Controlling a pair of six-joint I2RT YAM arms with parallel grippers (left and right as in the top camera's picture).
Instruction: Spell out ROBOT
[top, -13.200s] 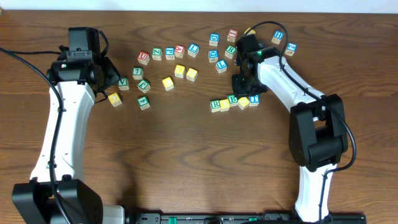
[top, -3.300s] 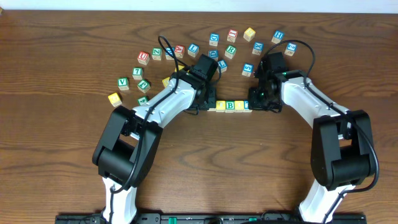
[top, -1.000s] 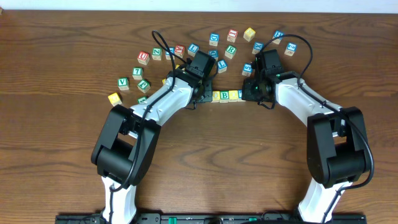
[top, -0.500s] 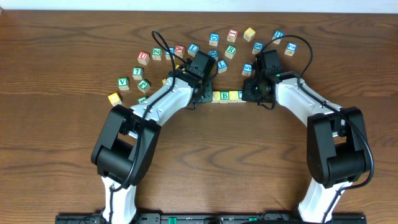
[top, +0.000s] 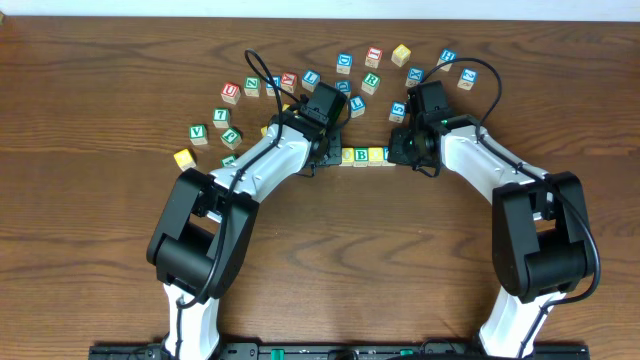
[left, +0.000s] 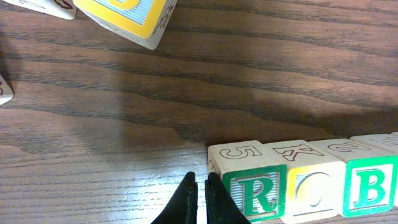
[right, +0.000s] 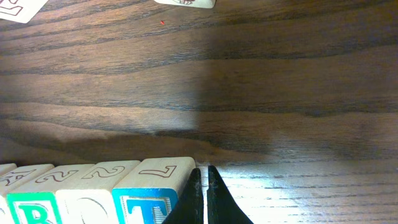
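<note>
Since block row (top: 365, 154) reads R-O-B-O-T w/ no gaps, task appears complete; left gripper (left: 200, 186) & right gripper (right: 202, 177) pinched closed, empty, at row ends.

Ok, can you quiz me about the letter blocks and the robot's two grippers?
1. True or false: the left gripper is holding a block up in the air.
2. Which letter is on the block right beside the right gripper? A) T B) U C) L
3. Fill in: the block between the R block and the B block shows the letter ___.

Key: 1 false, it is shut, low beside the R block. 2 A, the T block. 3 O.
</note>
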